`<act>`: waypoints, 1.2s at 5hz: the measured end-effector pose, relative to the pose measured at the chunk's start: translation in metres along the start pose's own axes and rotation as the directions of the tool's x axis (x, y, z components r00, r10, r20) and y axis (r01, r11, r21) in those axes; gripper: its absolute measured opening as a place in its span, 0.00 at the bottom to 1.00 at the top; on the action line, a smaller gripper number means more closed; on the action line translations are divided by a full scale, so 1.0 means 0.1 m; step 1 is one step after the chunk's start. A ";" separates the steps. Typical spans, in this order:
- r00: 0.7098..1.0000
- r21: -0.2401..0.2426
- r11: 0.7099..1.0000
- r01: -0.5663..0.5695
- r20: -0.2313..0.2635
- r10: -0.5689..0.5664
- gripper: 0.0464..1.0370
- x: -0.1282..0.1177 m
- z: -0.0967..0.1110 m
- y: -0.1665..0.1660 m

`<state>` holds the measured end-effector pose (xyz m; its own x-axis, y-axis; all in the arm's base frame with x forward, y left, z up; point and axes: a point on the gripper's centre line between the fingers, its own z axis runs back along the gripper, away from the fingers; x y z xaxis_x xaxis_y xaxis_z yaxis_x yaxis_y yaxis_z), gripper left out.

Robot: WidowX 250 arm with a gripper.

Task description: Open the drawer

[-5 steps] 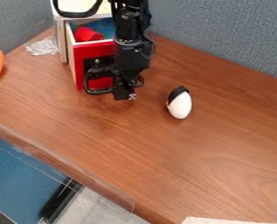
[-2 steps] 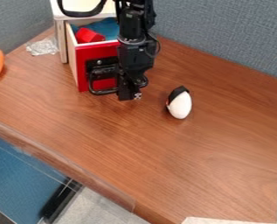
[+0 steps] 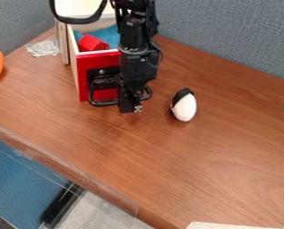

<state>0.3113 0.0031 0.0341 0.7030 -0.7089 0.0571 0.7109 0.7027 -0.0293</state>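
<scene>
Out from its cabinet (image 3: 63,44), the drawer (image 3: 99,59) stands open, little if any pulling seemingly left, though whether the jaws clench its handle (image 3: 102,103) I cannot tell.

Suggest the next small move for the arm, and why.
I'd probably ease the gripper off the handle, staying short of the white egg-shaped object. The drawer stands well out of its cabinet, the red block inside exposed, so opening looks done.

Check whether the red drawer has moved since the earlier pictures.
Yes: the red drawer has slid farther out, toward the camera, judged against the cabinet, which stays in place.
</scene>
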 end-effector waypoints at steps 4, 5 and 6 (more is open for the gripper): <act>0.999 0.008 0.999 0.050 0.008 -0.051 0.67 -0.03 0.21 -0.12; 0.998 0.006 0.998 0.057 0.038 -0.057 0.94 -0.08 0.45 -0.09; 0.998 -0.002 0.999 0.042 0.039 -0.042 0.97 -0.20 0.72 0.00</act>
<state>0.2954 0.0215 0.1050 0.6710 -0.7350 0.0975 0.7401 0.6718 -0.0288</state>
